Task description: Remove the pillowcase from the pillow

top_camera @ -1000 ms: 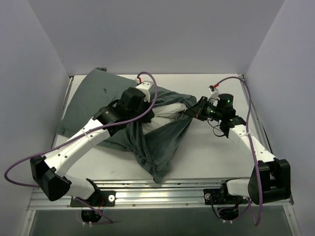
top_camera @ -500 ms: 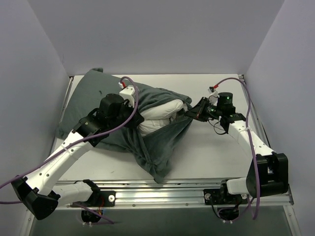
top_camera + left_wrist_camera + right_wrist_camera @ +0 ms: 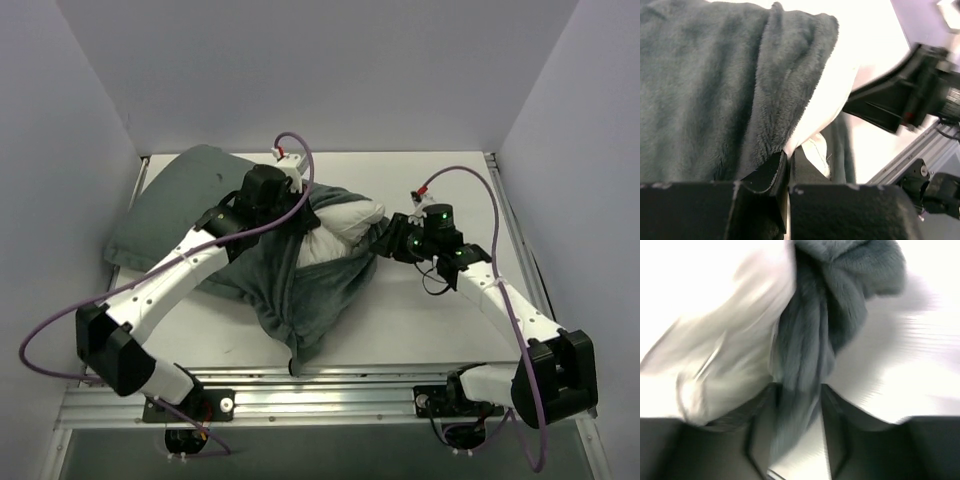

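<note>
My left gripper (image 3: 788,156) pinches the plush grey-green fabric pillowcase (image 3: 715,80) beside the plump white pillow (image 3: 345,222); my right gripper (image 3: 797,390) stands parted around a fold.

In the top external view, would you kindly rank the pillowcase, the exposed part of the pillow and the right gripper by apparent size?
1. pillowcase, by far largest.
2. pillow, exposed white part only.
3. right gripper, smallest.

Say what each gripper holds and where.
Left gripper: shut on the open edge of the pillowcase, beside the pillow. Right gripper: a pillowcase fold lies between its fingers; clamped or not, unclear.
</note>
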